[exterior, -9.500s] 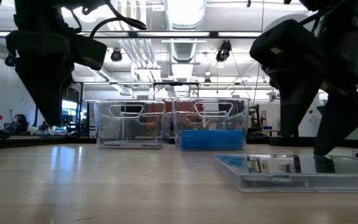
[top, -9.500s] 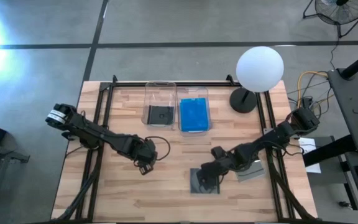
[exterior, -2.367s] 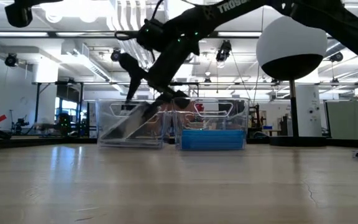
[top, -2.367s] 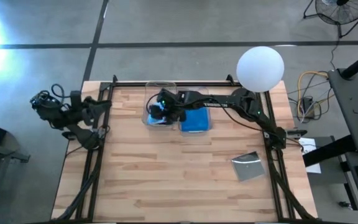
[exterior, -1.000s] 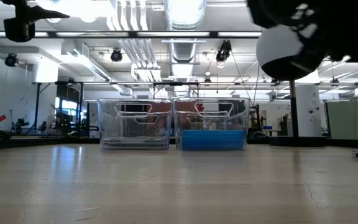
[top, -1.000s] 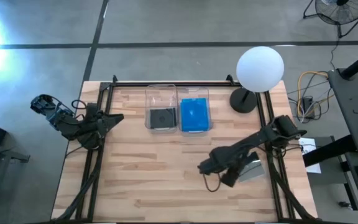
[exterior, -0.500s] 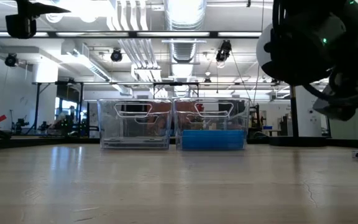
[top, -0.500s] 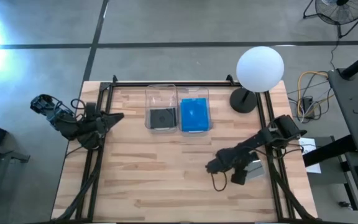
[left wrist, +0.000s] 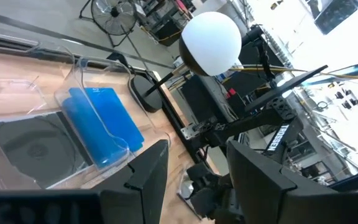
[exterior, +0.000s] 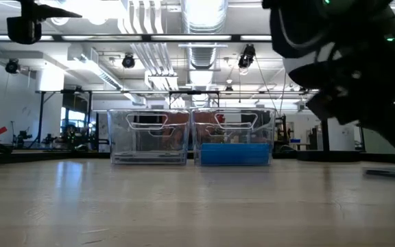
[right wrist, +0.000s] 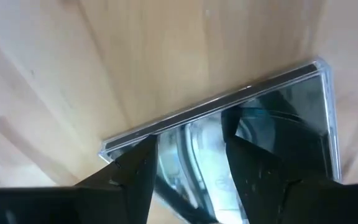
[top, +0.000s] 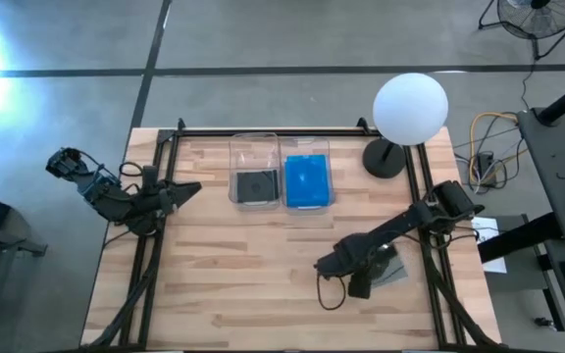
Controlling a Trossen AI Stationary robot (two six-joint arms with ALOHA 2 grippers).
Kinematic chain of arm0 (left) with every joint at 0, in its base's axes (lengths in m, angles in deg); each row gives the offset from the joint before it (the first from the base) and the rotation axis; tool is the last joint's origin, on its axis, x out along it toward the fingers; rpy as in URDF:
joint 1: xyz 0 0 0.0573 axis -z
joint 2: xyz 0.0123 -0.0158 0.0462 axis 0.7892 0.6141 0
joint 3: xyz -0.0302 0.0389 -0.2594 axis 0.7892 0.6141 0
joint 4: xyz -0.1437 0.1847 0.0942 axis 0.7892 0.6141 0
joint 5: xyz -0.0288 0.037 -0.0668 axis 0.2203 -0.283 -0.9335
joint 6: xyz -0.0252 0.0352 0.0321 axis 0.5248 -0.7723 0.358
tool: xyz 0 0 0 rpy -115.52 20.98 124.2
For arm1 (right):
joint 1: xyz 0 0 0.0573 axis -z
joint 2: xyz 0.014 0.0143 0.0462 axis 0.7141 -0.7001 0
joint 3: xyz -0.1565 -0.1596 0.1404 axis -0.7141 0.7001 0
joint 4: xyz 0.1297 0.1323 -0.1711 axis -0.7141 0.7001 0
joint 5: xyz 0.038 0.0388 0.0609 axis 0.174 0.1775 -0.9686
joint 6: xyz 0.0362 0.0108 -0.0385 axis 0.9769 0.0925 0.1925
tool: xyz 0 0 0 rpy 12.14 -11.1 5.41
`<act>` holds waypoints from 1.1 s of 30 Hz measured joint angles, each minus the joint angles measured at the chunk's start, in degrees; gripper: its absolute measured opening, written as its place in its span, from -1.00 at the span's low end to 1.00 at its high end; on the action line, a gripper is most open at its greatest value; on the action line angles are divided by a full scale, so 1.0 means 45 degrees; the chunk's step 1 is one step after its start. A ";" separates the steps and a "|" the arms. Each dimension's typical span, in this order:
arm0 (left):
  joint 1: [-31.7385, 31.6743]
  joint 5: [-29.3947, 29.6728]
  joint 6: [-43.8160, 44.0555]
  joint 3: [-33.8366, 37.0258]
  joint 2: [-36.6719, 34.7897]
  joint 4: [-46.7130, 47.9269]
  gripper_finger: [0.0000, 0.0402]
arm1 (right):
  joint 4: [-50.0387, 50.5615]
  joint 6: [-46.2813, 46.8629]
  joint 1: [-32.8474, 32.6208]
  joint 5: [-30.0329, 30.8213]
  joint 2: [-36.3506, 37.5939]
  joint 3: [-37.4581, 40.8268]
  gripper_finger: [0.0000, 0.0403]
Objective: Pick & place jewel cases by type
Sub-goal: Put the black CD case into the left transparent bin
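A dark grey jewel case (top: 390, 272) lies flat on the wood near the table's right edge; it also shows as the case (right wrist: 260, 118) in the right wrist view and as a thin dark line (exterior: 389, 173) in the low view. My right gripper (top: 353, 278) (right wrist: 191, 158) hovers open just above it. Dark cases (top: 253, 184) lie in the left clear bin and blue cases (top: 307, 181) (left wrist: 101, 121) in the right bin. My left gripper (top: 179, 189) (left wrist: 197, 180) waits open at the table's left edge, raised.
The two clear bins (top: 254, 137) (exterior: 190, 137) stand side by side at the middle of the far edge. A lamp with a white globe (top: 410, 108) stands on a dark base (top: 384, 157) at the far right corner. Bare wood covers the centre and near side.
My right gripper has swung above the dark case on the table, first toward the right edge and then back toward the left, staying open. The case has stayed in about the same spot.
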 joint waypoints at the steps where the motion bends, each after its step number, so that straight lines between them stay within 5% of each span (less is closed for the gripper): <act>1: -0.0005 0.0001 0.0021 0.0000 0.0033 0.0000 -0.26 | -0.0063 0.0124 0.0009 0.0200 -0.0001 -0.0157 -0.08; 8: -0.0005 -0.0003 0.0040 0.0000 0.0111 -0.0005 -0.26 | -0.2252 0.0217 0.0274 0.4320 0.0694 -0.1448 -0.11; 13: -0.0029 -0.0008 0.0110 0.0000 0.0111 -0.0023 -0.26 | -0.1984 0.0803 0.1105 0.4873 0.0745 -0.2285 -0.12; 23: -0.0029 -0.0037 0.0132 0.0000 0.0121 -0.0102 -0.26 | 0.2308 0.3075 0.2496 0.2469 0.0735 -0.0661 -0.12; 33: -0.0029 -0.0092 0.0170 0.0000 0.0121 -0.0103 -0.26 | 0.0777 0.3842 0.3073 -0.0519 0.0819 0.1628 -0.12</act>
